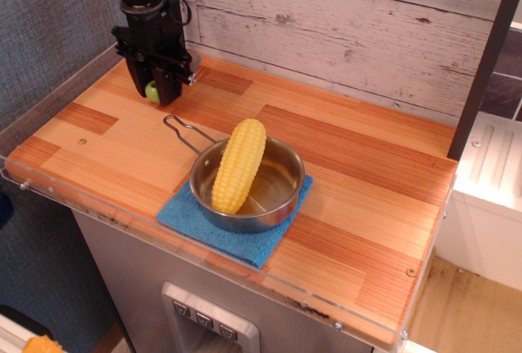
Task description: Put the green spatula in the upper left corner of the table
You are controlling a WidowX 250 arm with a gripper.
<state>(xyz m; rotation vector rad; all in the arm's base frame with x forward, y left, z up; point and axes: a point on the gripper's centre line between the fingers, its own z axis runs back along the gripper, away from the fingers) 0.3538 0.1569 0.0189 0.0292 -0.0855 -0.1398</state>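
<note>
My black gripper (157,90) hangs low over the far left part of the wooden table (359,182), close to the back wall. Its fingers are shut on the green spatula (152,90). Only the lime-green end of the handle shows between the fingers; the grey blade is partly hidden behind the gripper. I cannot tell whether the spatula touches the wood.
A steel pan (253,186) with a wire handle (183,131) stands on a blue cloth (236,235) at the table's front middle. A yellow corn cob (239,164) leans in the pan. A clear acrylic rim (49,194) runs along the table edges. A dark post (485,59) stands at the right.
</note>
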